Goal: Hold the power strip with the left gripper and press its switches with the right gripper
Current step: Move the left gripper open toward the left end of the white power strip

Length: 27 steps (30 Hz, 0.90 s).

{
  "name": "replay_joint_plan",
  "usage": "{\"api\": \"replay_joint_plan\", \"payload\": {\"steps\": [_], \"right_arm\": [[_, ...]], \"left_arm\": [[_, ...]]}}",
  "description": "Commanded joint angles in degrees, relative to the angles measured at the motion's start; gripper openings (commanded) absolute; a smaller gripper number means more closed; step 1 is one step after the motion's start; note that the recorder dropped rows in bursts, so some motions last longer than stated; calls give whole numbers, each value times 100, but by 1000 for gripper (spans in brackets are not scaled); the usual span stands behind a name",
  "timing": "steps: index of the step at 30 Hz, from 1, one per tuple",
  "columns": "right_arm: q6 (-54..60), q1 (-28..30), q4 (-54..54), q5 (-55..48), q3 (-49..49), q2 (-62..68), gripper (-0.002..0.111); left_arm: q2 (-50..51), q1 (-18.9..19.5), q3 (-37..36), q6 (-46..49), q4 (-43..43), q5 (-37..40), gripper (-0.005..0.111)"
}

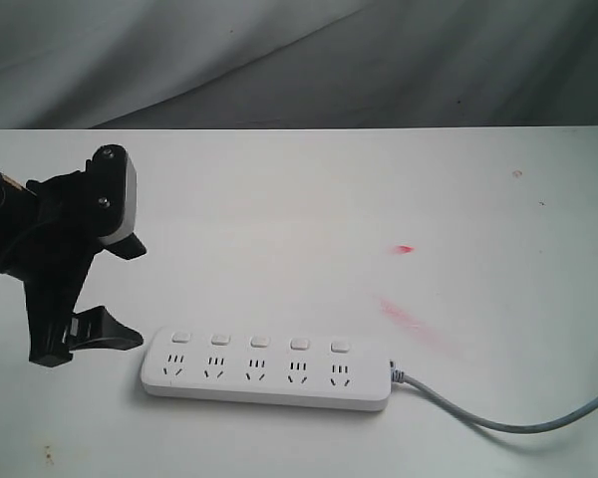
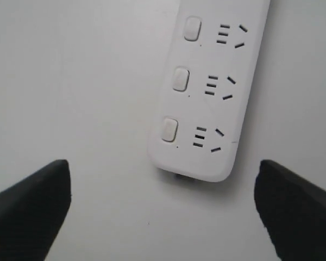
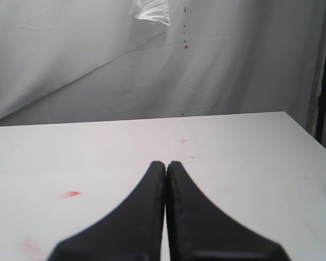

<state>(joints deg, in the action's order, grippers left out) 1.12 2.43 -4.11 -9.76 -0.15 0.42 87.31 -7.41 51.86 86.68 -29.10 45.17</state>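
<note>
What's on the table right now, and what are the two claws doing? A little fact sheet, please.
Power strip: flat on the white table, grey cord at one end
Switches: five in a row, none touched
Left claw: open, at the strip's cordless end, not gripping it
Right claw: shut, away from the strip
Marks: red smears on the table

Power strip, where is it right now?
In the exterior view the power strip lies flat on the table, low and left of centre, its cordless end beside the open left pincer, untouched; its grey cord runs off right.
</note>
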Motion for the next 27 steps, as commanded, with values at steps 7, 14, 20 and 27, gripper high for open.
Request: {"api": "replay_joint_plan", "payload": {"steps": [7, 14, 20, 27], "right_arm": [[-6, 34, 56, -3, 15, -8, 0], [-6, 34, 56, -3, 15, -8, 0], [-6, 34, 56, -3, 15, -8, 0], [-6, 34, 56, -3, 15, -8, 0]], "left_arm": [[261, 707, -526, 2243, -2119, -4, 86], [820, 879, -526, 3070, -2386, 165, 86], [1336, 879, -526, 3293, -2386, 93, 86], [1544, 879, -526, 3321, -2365, -150, 86]]}}
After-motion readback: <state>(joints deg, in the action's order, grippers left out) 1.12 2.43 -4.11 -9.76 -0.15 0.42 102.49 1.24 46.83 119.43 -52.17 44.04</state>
